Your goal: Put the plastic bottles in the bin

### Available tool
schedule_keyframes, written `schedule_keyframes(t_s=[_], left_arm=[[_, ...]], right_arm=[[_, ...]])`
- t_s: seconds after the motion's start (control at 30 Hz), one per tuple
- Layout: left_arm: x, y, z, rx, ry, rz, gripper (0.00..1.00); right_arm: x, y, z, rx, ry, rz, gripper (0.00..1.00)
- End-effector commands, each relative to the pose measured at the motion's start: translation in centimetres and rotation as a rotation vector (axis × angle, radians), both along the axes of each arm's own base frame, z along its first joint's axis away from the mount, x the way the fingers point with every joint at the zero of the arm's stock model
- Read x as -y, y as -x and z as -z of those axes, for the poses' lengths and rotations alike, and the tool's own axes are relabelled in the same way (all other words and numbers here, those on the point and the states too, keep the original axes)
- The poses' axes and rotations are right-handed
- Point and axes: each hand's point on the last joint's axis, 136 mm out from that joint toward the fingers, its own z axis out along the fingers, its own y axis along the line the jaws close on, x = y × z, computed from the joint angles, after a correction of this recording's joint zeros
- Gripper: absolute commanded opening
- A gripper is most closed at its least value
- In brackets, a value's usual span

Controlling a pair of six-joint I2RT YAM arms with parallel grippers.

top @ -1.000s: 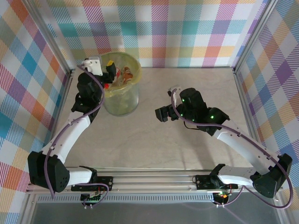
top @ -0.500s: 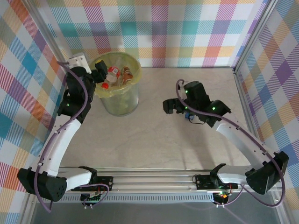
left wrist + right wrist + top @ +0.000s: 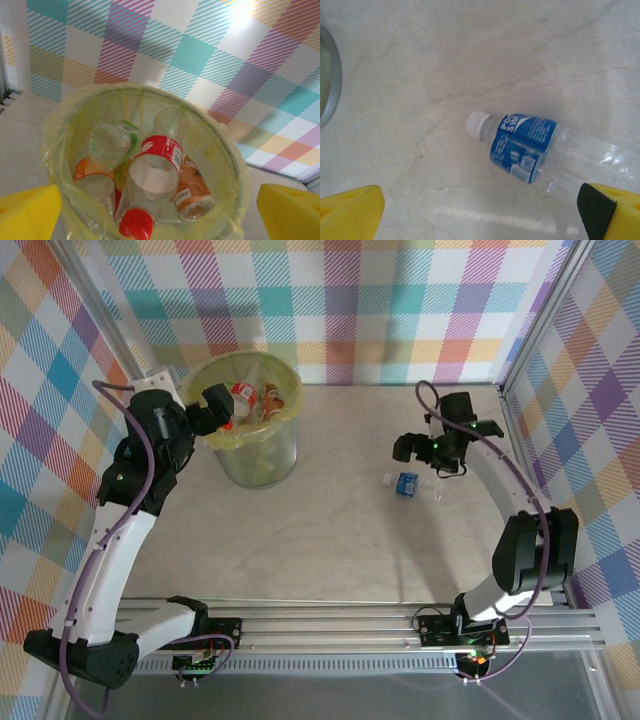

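Observation:
The bin [image 3: 287, 390], a round translucent bucket lined with a yellow-green bag, stands at the far left of the table. Several plastic bottles lie inside it. On top is a red-labelled bottle [image 3: 159, 159] with a red cap, beside an orange-labelled bottle [image 3: 194, 189] and a green-labelled bottle [image 3: 111, 142]. My left gripper [image 3: 220, 408] hangs open at the bin's left rim, its yellow fingers [image 3: 29, 212] wide apart and empty. A blue-labelled bottle [image 3: 408, 484] with a white cap lies on the table. My right gripper [image 3: 425, 454] hovers open just above it, and the bottle [image 3: 526, 142] is not between the fingers.
Checked walls close in the table on the left, far and right sides. The bin's grey edge [image 3: 327, 75] shows at the left border of the right wrist view. Bare marble tabletop [image 3: 330, 540] stretches between the bin and the blue-labelled bottle.
My left gripper has opened and pulled back to the left of the bin's rim, leaving the red-labelled bottle inside. My right arm has swung right and farther back, uncovering the blue-labelled bottle.

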Motion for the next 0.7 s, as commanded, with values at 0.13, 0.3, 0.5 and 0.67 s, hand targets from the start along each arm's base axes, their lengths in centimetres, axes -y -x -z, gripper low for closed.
schedule_keyframes(t_s=[0.13,0.3,0.5,0.67], left_arm=[[0.6,1.2,0.4,-0.015,0.045,0.051,1.00],[1.0,1.3,0.5,-0.019,0.053,0.075,1.00],[1.3,1.3,0.9,-0.031,0.062,0.084,1.00],[1.4,1.2,1.4,-0.042,0.067,0.087,1.00]], right_arm=[[1.6,-2.7,2.5,-0.055,-0.085,-0.043,1.00],[2.7,-3.1,5.2,-0.115,-0.108,-0.022,1.00],[2.4,-2.6,7.1,-0.156,-0.153,-0.022,1.00],[1.7,-1.8,7.2,-0.166,-0.193,-0.043,1.00]])
